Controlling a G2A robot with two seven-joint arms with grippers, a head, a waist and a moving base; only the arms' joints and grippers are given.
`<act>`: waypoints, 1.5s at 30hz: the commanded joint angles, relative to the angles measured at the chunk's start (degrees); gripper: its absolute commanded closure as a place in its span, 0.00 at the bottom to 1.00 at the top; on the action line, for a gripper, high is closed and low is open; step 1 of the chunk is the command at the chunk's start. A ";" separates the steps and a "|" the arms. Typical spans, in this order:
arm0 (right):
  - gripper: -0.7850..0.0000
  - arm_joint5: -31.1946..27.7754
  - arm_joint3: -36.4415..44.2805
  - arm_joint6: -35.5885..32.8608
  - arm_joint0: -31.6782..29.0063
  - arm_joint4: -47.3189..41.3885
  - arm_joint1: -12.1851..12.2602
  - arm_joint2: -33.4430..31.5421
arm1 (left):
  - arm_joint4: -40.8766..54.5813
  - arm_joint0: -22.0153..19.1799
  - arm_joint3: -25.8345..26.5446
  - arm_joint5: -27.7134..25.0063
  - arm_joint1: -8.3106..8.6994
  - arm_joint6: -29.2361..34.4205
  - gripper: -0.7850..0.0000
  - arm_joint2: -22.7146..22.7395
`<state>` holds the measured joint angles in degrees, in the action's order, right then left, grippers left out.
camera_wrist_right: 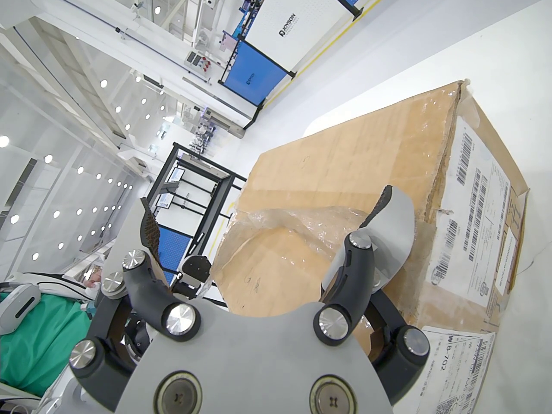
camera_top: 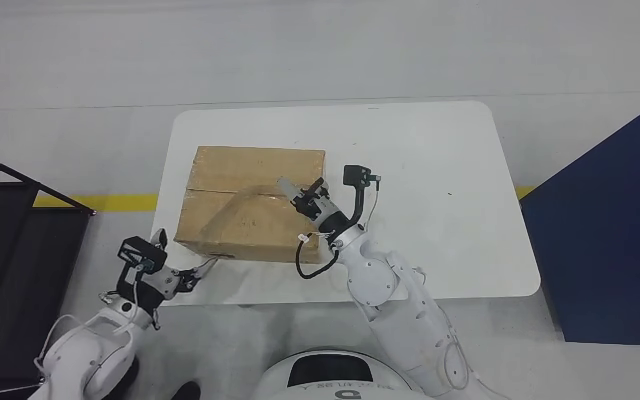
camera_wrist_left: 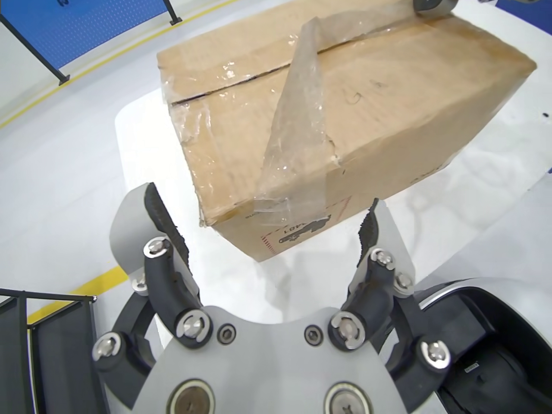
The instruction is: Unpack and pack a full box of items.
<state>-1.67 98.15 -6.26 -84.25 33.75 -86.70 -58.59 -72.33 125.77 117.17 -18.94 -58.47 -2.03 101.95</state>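
The box (camera_top: pixel 250 205) lay lengthwise across the counter (camera_top: pixel 440 180), my right hand (camera_top: pixel 303 190) wide over its right end, my left hand (camera_top: pixel 198 270) wide beside its near-left corner.

From above I saw the cardboard box (camera_top: pixel 250 170) sitting on the left half of the white table (camera_top: pixel 430 150), with what looked like a loose strip of clear tape (camera_top: pixel 236 205) arcing across its top. The right gripper (camera_top: pixel 300 190) hung over the box's right end. The left gripper (camera_top: pixel 200 270) sat just off its near-left corner.
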 commanded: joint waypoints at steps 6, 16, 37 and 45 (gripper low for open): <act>0.00 0.00 0.00 0.00 0.00 0.00 0.00 0.00 | -0.89 0.43 -0.12 2.05 -0.36 -0.64 0.00 -0.09; 0.00 0.00 0.00 0.00 0.00 0.00 0.00 0.00 | -0.11 -0.07 0.92 3.06 -0.77 1.16 0.00 0.47; 0.00 0.00 0.00 0.00 0.00 0.00 0.00 0.00 | 2.42 -3.98 0.92 -0.18 -0.97 8.41 0.67 1.82; 0.00 0.00 0.00 0.00 0.00 0.00 0.00 0.00 | 3.36 -2.86 2.55 -0.45 -1.23 7.01 0.79 4.31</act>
<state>-1.67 98.15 -6.26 -84.25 33.75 -86.70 -58.59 -69.18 122.60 119.38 -19.21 -59.66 5.15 105.84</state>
